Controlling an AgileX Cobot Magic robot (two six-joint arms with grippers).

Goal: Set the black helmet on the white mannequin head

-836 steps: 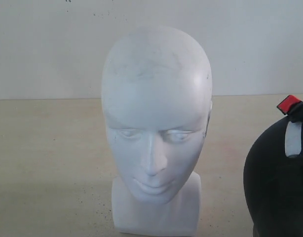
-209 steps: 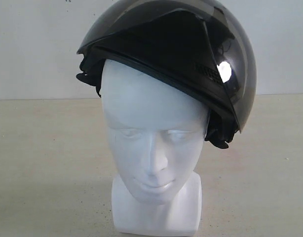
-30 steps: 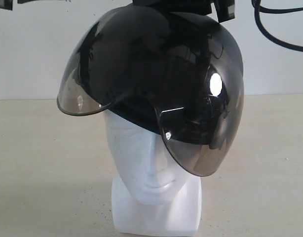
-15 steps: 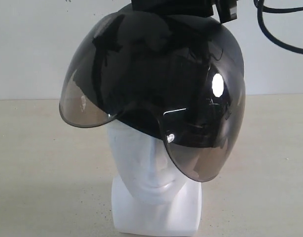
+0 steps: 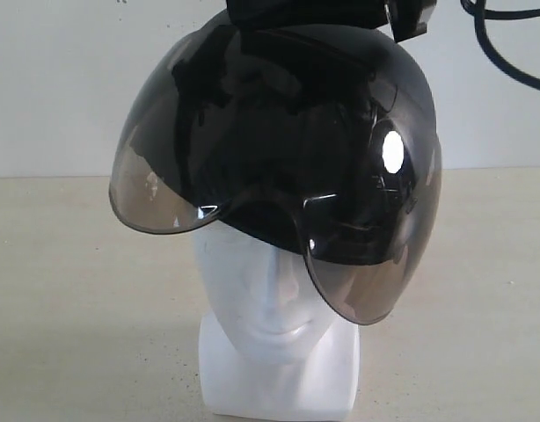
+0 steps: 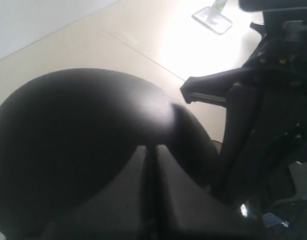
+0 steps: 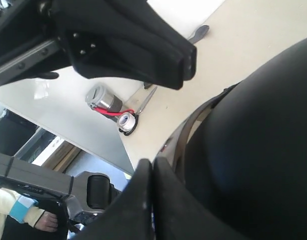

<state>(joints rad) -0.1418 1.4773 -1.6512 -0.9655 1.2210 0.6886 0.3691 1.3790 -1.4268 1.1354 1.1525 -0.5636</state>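
Note:
The black helmet sits on the white mannequin head, tilted, with its smoky visor down over the forehead and eyes. Only the nose, mouth and neck base show. Black arm hardware rests on the crown at the top edge. In the left wrist view my left gripper is shut, its fingers together and tips against the helmet shell. In the right wrist view my right gripper is shut with nothing between the fingers, close beside the helmet shell near its rim.
The head stands on a beige table before a white wall. A black cable hangs at the upper right. Near the table's edge lie a grey cylinder with red wire and a metal tool. A white flat object lies farther off.
The helmet's visor has swung lower over the face, its left edge dropping past the brow. The arm hardware stays on the crown.

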